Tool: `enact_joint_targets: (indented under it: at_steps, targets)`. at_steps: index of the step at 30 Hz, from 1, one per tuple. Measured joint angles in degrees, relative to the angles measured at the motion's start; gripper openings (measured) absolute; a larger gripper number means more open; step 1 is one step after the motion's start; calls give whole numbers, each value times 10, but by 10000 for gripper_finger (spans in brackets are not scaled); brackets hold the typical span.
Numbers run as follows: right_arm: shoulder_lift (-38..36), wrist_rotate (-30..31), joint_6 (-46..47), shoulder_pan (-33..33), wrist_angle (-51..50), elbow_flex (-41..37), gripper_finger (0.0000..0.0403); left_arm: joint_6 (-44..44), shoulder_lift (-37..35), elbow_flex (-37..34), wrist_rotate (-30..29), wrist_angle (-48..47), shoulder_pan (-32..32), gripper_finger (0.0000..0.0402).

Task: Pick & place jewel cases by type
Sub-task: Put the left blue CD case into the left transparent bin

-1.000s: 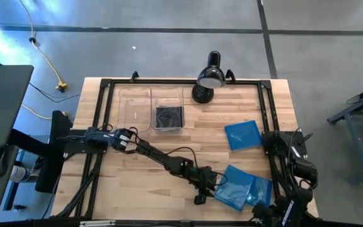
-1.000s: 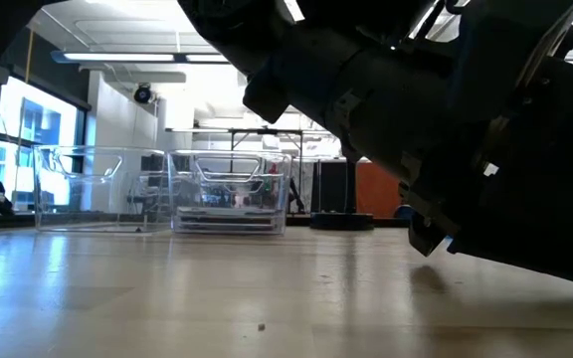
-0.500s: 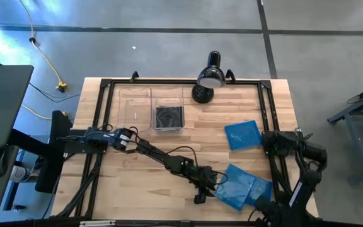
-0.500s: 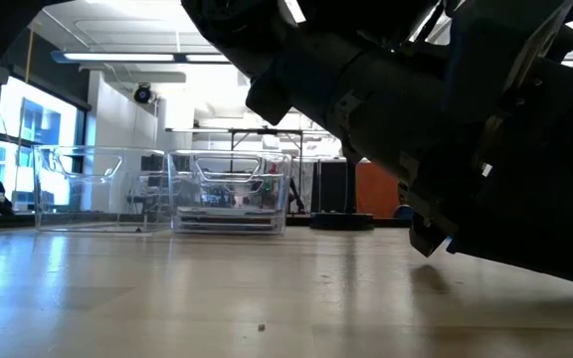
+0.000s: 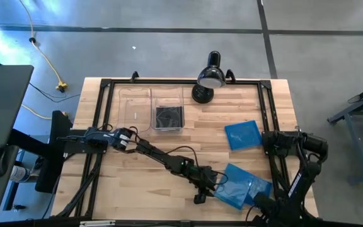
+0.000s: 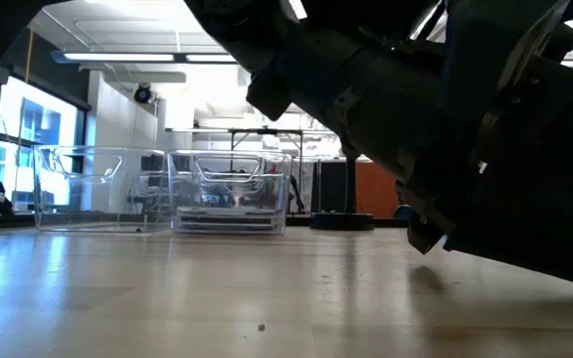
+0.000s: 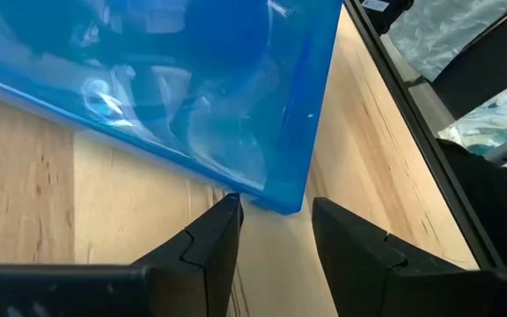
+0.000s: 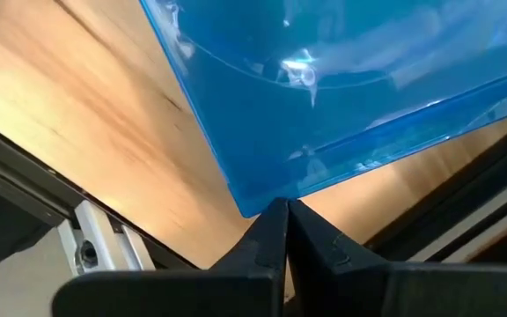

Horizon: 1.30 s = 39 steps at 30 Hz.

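At the near edge of the table [image 5: 137, 189] we see the left gripper [image 5: 201, 189] low over the wood, its two fingers [image 7: 205, 251] parted and set at the corner of a translucent blue jewel case [image 7: 192, 79]. The corner lies just in front of the gap between the fingers, and nothing is between them yet. In the high view this near blue case [image 5: 235, 187] lies overlapping a second blue case [image 5: 261, 189] at the near right of the table.

The right gripper [image 8: 287, 231] is at the near right corner of the table, with its fingers pressed together and holding nothing. In its own wrist view its tip sits just at the corner of a blue case [image 8: 341, 97]; we cannot tell if it touches.

A third blue case [image 5: 242, 135] lies alone, farther back on the right. At the far side stand two clear bins: the left clear bin [image 5: 133, 108] looks empty, and the right clear bin [image 5: 169, 101] holds a dark jewel case [image 5: 168, 117]. To the right of them stands a black desk lamp [image 5: 210, 77].

We judge these cases to be light, stiff and thin, with smooth plastic that slips easily and a brittle cover that can crack. Lying flat, a case gives little to hold, so we would take it by the free corner or edge, where the fingers can go above and below, and close gently.
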Motion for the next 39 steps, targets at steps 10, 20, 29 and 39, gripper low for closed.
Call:
enact_joint_targets:
  at_steps: [10,20,29,39]
  targets:
    - [4,68,-96,-40,-71,-9,0,5,-4,1,-17,-71,3,146]
    - [4,121,-210,-109,-79,-6,0,-4,-13,2,-105,-173,-17,134]
    - [4,161,-276,-139,-55,-5,0,-28,-16,5,-148,-238,-53,71]
    - [4,165,-244,-126,-49,-4,0,-94,-28,6,-219,-312,-93,62]
